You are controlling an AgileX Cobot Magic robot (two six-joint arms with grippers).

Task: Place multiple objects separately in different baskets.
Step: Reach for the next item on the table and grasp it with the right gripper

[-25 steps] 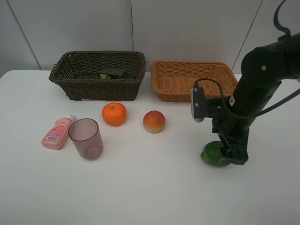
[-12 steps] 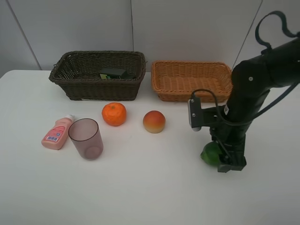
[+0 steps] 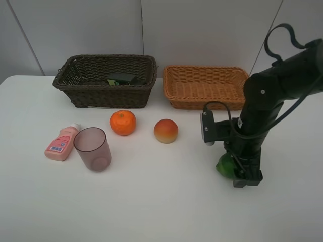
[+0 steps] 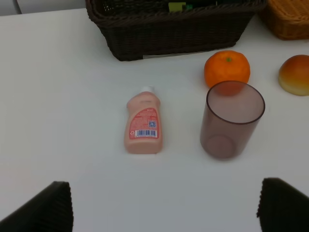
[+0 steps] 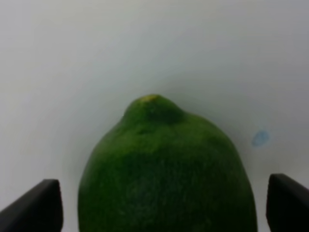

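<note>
Right fingers spread wide, straddling the lime, gaps both sides — lime sits on the bench, lower right of high view. Left fingers released, nothing between. Mandarin, peach mid-frame; cup, pink bottle at left. Dark green bottle lies in dark basket, upper left — tan basket beside it, upper right.

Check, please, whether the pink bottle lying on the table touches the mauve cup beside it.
Apart. The left wrist view shows a strip of bare white table between the pink bottle and the mauve cup.
</note>
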